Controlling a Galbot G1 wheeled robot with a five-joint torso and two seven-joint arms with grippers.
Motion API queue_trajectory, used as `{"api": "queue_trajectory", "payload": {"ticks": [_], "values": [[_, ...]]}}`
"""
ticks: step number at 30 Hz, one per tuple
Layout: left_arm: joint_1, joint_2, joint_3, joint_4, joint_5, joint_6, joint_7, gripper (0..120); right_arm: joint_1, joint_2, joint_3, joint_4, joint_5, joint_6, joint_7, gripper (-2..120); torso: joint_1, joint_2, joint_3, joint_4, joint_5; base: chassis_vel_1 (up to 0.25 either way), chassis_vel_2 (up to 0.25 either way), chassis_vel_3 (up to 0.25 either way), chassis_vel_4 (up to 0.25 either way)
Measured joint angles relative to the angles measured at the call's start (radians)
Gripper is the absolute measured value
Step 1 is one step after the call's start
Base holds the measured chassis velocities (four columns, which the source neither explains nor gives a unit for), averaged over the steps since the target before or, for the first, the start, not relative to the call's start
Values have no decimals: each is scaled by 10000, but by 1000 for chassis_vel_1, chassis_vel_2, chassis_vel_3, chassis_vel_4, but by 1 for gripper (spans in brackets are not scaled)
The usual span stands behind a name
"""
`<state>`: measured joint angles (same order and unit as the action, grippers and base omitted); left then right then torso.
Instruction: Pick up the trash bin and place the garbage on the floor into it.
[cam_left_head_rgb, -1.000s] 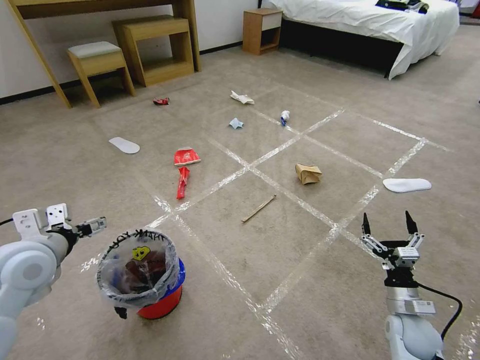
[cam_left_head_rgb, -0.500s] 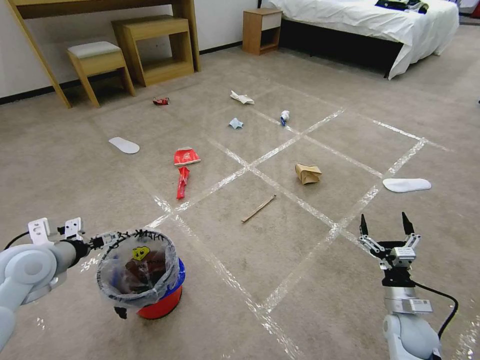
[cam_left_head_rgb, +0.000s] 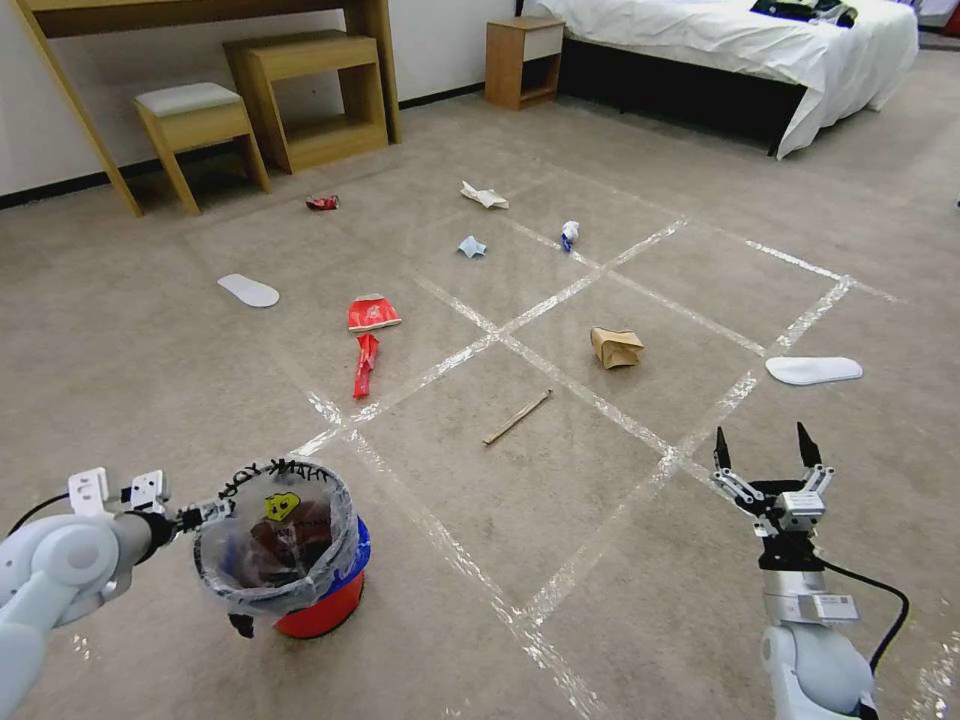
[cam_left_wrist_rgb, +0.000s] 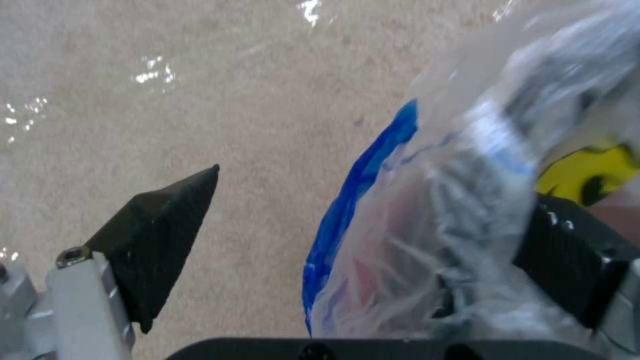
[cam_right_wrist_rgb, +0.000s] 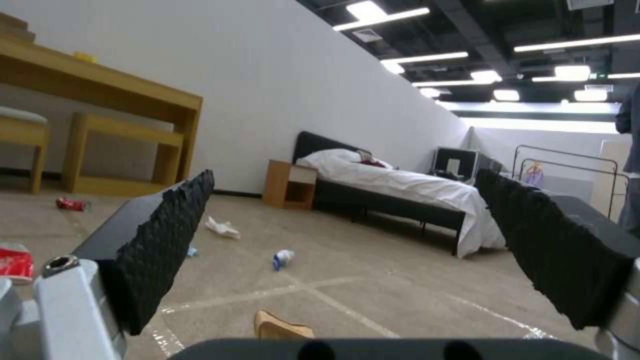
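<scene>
At lower left of your head view, the left gripper (cam_left_head_rgb: 212, 512) straddled the bin (cam_left_head_rgb: 318, 600) rim with jaws spread, one finger (cam_left_wrist_rgb: 160, 235) outside. Lower right, the right gripper (cam_left_head_rgb: 760, 450) hung released. Garbage lay mid-frame on the floor (cam_left_head_rgb: 560, 500).

Left gripper (cam_left_head_rgb: 207, 513): low, arm reaching sideways, black fingers spread apart.
Right gripper (cam_left_head_rgb: 760, 456): upright, fingers spread wide.
</scene>
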<state>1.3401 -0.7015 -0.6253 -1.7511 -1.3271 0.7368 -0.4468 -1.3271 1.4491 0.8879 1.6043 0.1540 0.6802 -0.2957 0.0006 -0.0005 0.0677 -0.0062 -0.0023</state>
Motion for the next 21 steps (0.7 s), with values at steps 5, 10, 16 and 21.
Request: {"api": "queue_trajectory", "payload": {"ticks": [5,10,16,21], "values": [[-39,-5,125,129,47,-7,128,100,0,0,0,-18,-2,0,0,100,0,0,0,0,2,0,0,0,0],[-88,-4,210,173,55,-23,207,100,6,0,-2,-19,-2,0,0,100,0,0,-1,0,6,0,0,0,0],[-196,-198,351,255,109,-78,286,100,9,-21,-10,-17,4,1,0,100,-1,2,-3,4,14,0,0,0,0],[-289,-273,425,386,112,-85,386,100,35,-29,-41,-12,6,0,5,100,-2,3,-5,4,13,0,0,0,0]]}}
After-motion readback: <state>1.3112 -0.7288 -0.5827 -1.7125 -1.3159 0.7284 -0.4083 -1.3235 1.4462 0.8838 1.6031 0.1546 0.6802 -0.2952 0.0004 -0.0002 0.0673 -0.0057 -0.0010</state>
